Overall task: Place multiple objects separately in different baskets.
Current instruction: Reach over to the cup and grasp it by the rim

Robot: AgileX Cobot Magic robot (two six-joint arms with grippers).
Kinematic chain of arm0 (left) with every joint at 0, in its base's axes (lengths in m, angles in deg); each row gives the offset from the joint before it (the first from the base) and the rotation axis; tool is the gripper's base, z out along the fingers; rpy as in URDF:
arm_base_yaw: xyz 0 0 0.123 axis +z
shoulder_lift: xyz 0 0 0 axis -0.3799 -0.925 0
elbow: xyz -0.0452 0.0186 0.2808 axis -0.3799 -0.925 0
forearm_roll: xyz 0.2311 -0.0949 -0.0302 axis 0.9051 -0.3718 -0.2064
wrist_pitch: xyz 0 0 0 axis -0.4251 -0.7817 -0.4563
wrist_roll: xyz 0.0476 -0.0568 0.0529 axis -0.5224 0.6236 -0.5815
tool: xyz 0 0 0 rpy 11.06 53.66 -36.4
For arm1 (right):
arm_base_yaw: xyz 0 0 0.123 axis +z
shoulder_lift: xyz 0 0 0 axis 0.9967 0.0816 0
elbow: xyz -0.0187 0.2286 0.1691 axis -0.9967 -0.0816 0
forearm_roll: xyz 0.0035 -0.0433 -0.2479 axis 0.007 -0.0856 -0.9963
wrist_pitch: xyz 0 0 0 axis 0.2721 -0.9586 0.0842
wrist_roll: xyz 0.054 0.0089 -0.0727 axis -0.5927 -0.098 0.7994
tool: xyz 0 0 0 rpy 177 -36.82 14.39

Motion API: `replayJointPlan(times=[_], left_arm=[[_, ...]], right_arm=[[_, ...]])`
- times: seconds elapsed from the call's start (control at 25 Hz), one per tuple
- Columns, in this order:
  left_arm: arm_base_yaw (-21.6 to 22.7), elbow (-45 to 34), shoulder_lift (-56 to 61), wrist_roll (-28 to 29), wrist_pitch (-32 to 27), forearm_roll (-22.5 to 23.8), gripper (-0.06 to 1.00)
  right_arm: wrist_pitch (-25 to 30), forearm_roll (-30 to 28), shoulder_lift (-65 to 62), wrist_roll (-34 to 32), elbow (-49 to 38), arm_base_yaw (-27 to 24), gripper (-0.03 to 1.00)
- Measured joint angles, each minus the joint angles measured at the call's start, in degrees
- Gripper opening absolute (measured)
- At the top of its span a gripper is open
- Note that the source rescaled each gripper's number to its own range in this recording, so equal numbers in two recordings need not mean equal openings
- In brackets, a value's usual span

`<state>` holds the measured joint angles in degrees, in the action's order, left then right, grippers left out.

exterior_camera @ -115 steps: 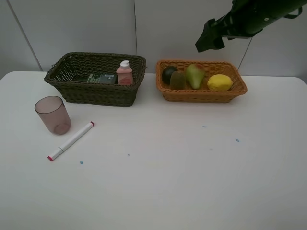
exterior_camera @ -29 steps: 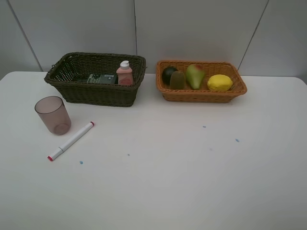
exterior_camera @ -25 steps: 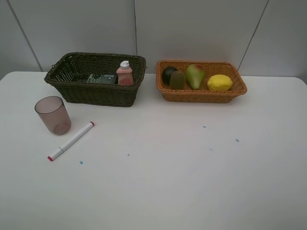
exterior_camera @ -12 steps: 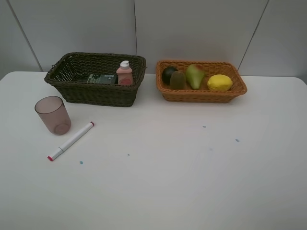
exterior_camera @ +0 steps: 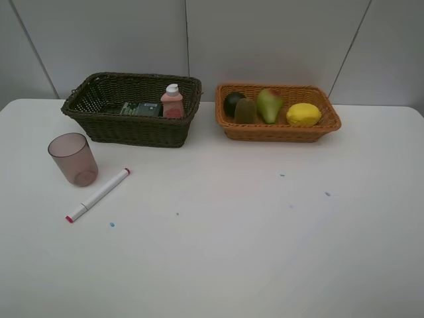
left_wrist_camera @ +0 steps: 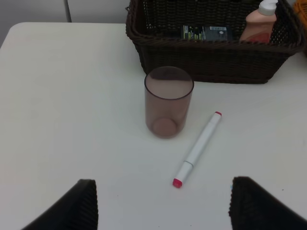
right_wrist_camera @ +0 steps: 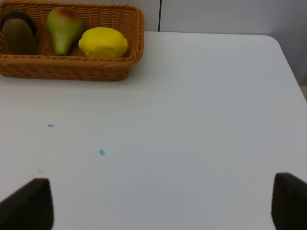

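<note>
A mauve cup (exterior_camera: pixel 73 159) stands upright on the white table with a white red-tipped marker (exterior_camera: pixel 98 195) lying beside it. The dark basket (exterior_camera: pixel 99 129) holds a pink bottle (exterior_camera: pixel 172 101) and a dark green box (exterior_camera: pixel 139 109). The orange basket (exterior_camera: pixel 278 132) holds a mangosteen (exterior_camera: pixel 231 101), kiwi (exterior_camera: pixel 246 110), pear (exterior_camera: pixel 268 105) and lemon (exterior_camera: pixel 303 114). My left gripper (left_wrist_camera: pixel 165 211) hangs open and empty, short of the cup (left_wrist_camera: pixel 169 101) and marker (left_wrist_camera: pixel 197 149). My right gripper (right_wrist_camera: pixel 160 206) is open and empty over bare table, well away from the orange basket (right_wrist_camera: pixel 72 67). Neither gripper shows in the exterior view.
Small blue specks (exterior_camera: pixel 327 194) dot the white table (exterior_camera: pixel 232 252). A grey panelled wall stands right behind both baskets. The table's far right corner (right_wrist_camera: pixel 276 40) shows in the right wrist view.
The dark right arm that hung over the orange basket several seconds ago has left the exterior view. Over the last second nothing has moved.
</note>
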<state>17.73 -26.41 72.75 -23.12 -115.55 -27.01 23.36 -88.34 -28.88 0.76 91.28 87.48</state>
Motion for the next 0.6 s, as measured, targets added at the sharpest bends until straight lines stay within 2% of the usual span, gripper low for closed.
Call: replayJointPlan(times=[0.16, 0.6], left_arm=[[0.0, 0.0, 0.0, 0.0, 0.0, 0.4, 0.74], [0.0, 0.0, -0.7, 0.0, 0.0, 5.3, 0.74]], right_arm=[[0.0, 0.0, 0.0, 0.0, 0.0, 0.0, 0.99], [0.0, 0.0, 0.0, 0.0, 0.0, 0.0, 0.99]])
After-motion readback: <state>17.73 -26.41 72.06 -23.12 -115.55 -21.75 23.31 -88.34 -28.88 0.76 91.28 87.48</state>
